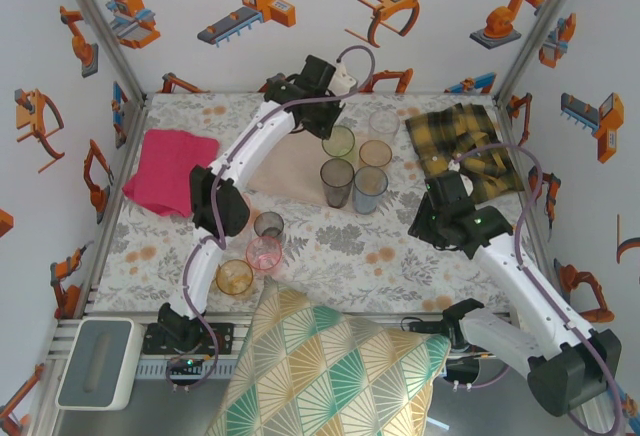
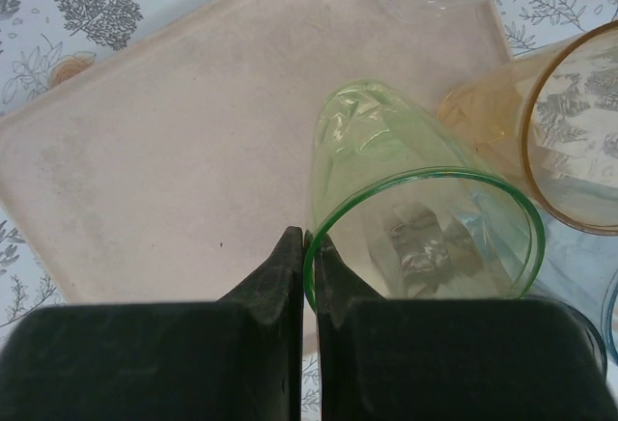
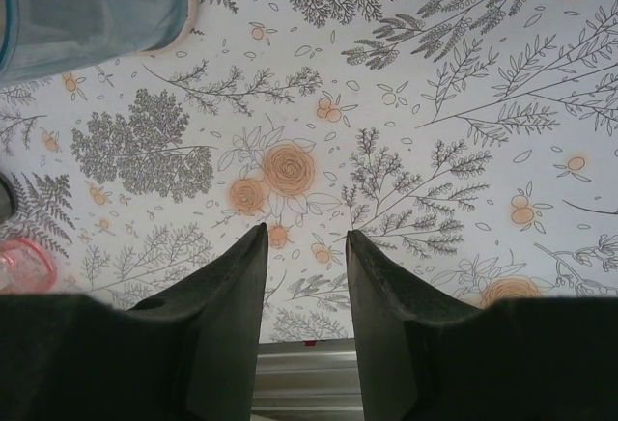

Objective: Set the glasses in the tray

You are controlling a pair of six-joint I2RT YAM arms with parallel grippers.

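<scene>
Closest in the top view lies a cushion (image 1: pixel 330 366), between the arm bases. Just past it, an amber glass (image 1: pixel 235 276), a pink glass (image 1: pixel 264 253) and a grey glass (image 1: pixel 268 224) stand close together on the tablecloth (image 1: pixel 340 246), beside the left arm. To their right, the right gripper (image 3: pixel 306 236) hovers over bare tablecloth with its jaws parted and nothing between them.

Further back sits the tray (image 2: pixel 174 151), partly under the left arm. The left gripper (image 2: pixel 311 247) is clamped on the near rim of the green glass (image 2: pixel 415 199). That glass's base is over the tray's right end; whether it touches the tray I cannot tell. A taller grey glass (image 1: pixel 336 181) and a blue glass (image 1: pixel 369 188) stand at the tray's right side. An orange glass (image 2: pixel 570 131) is just beside the green one, and a clear glass (image 1: pixel 383 121) is behind it.

A magenta cloth (image 1: pixel 170 171) lies far left and a plaid cloth (image 1: pixel 465 146) far right.
</scene>
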